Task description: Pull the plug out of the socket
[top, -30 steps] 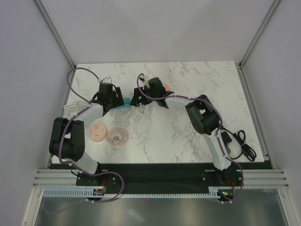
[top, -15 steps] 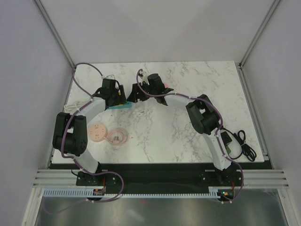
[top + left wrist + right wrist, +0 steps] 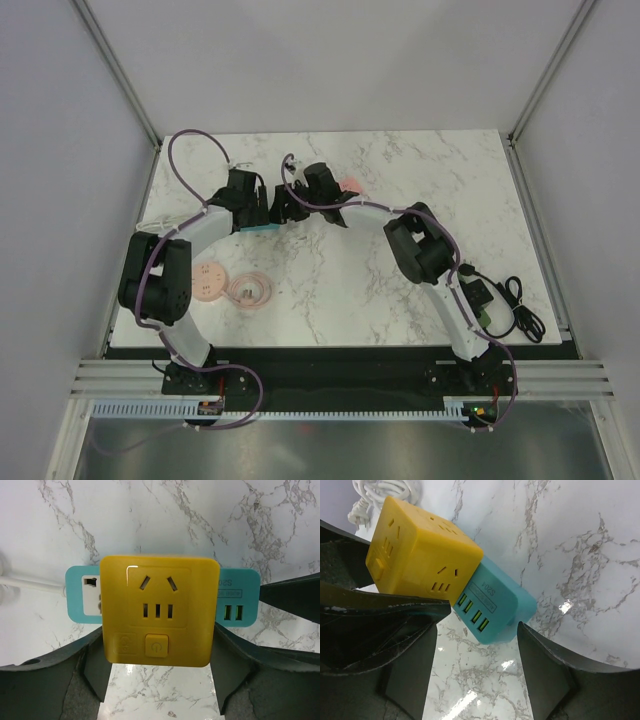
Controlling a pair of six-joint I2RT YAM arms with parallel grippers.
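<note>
The yellow cube plug [image 3: 159,610] sits pushed into the teal socket block [image 3: 239,598], which lies flat on the marble. My left gripper [image 3: 160,652] is over the plug, and its dark fingers [image 3: 94,666] are closing on both side faces of the cube. In the right wrist view the plug [image 3: 422,555] joins the socket [image 3: 492,605] at its upper left end. My right gripper [image 3: 482,630] straddles the socket's USB end, open, with a narrow gap at each finger. From above, both grippers meet over the socket [image 3: 262,228].
A coiled white cable [image 3: 382,490] lies to the left of the plug. Two pink round pieces [image 3: 208,280] [image 3: 250,291] rest near the left arm, and a pink object [image 3: 350,186] lies behind the right wrist. A black adapter with its cord [image 3: 497,300] lies at the right edge.
The left wrist has shifted toward the back right and closer to the right gripper. The right gripper's fingers have drawn in around the socket's end.
</note>
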